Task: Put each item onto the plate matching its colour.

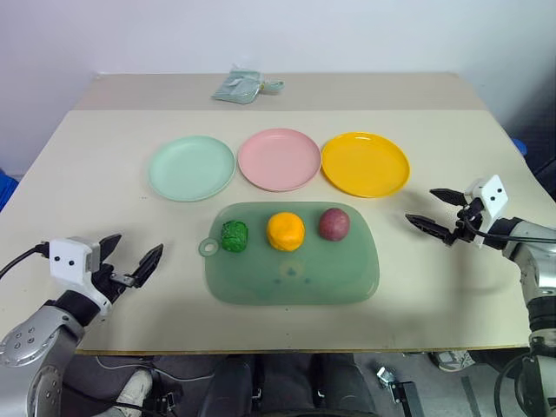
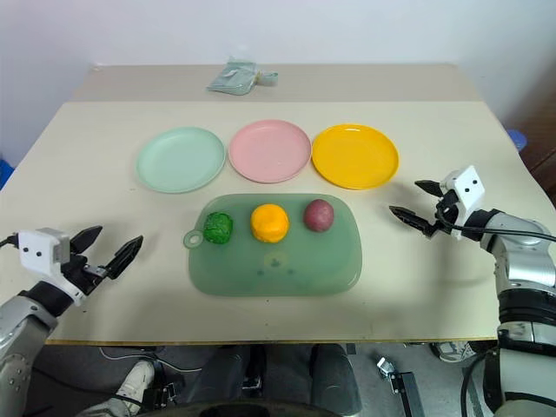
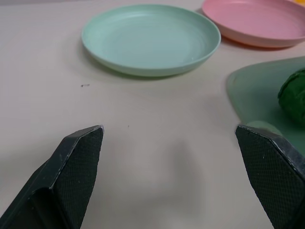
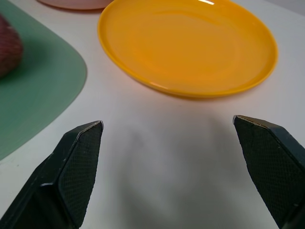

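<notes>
Three toy foods (image 1: 286, 230) on mat (image 1: 295, 282), between both spread-open, empty end effectors (image 1: 130, 261) (image 1: 439, 211)

At the far edge of the tabletop (image 1: 87, 174) lies a crumpled pale green bundle (image 1: 243, 87), too small to identify. In the left wrist view the green lump (image 3: 294, 95) and pink plate (image 3: 252, 21) are cut off; in the right wrist view, so is the red-purple ball (image 4: 8, 45).

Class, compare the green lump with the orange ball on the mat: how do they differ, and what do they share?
The green lump is bumpy and dark; the orange ball is smooth and bright. The lump looks smaller than the ball. The lump lies near the mat's tab end, the ball midway along. Both rest on the mat, on no plate, ungripped.
</notes>
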